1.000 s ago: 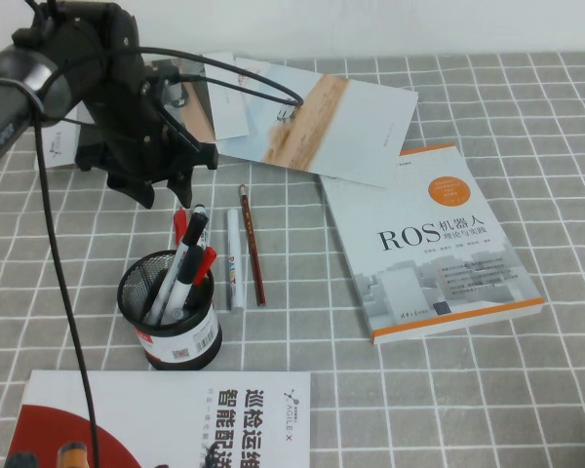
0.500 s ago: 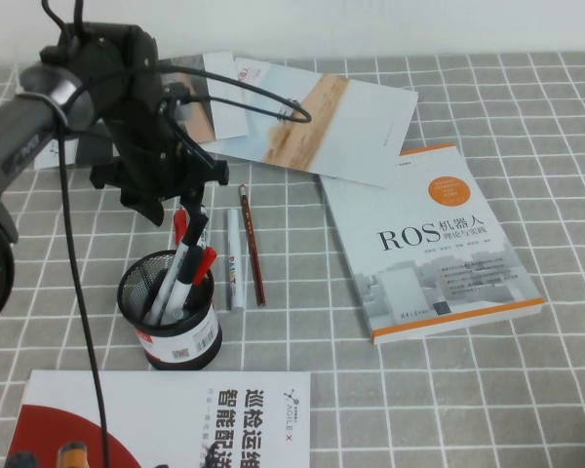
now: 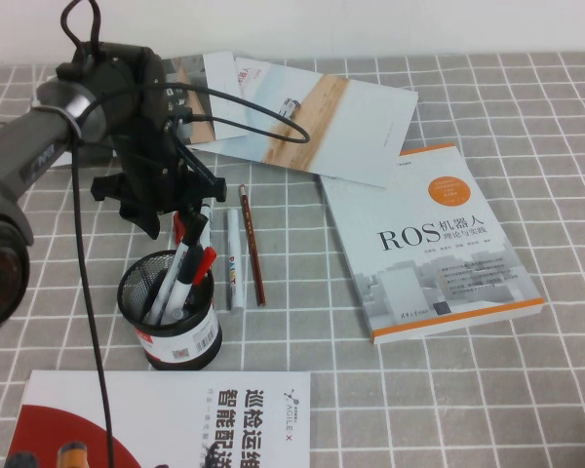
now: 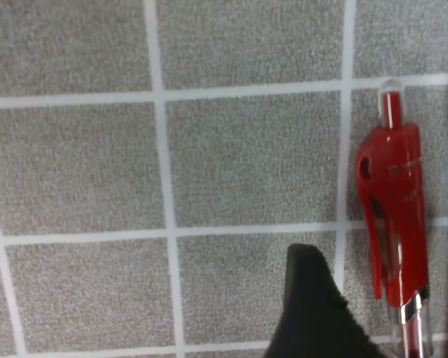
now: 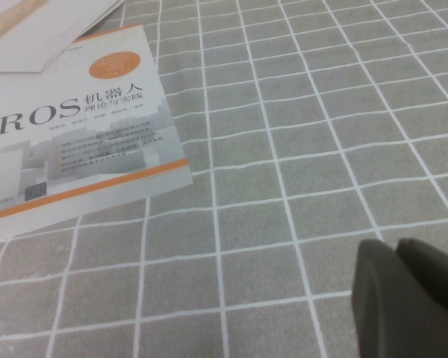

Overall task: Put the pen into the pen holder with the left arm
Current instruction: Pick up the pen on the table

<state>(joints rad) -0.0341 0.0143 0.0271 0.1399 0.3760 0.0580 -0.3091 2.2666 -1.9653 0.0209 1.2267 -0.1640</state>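
The red pen (image 4: 392, 216) lies flat on the grey checked cloth; in the high view only its red end (image 3: 180, 231) shows, just behind the pen holder (image 3: 172, 317). The holder is a black mesh cup with a red-and-white label, upright, with several markers in it. My left gripper (image 3: 171, 216) hangs low right over the pen. It is open, with one finger (image 4: 310, 306) beside the pen and the other at the picture's edge, so the pen lies between them (image 4: 384, 317). My right gripper (image 5: 411, 298) is shut and empty above bare cloth.
A white marker (image 3: 234, 258) and a thin dark red pencil (image 3: 253, 244) lie right of the cup. A ROS book (image 3: 434, 244) lies at right, also in the right wrist view (image 5: 67, 127). Papers (image 3: 312, 117) lie at the back, a red-and-white booklet (image 3: 175, 419) at the front.
My left gripper has moved down, and now sits over the red pen behind the cup. Nothing else has moved.
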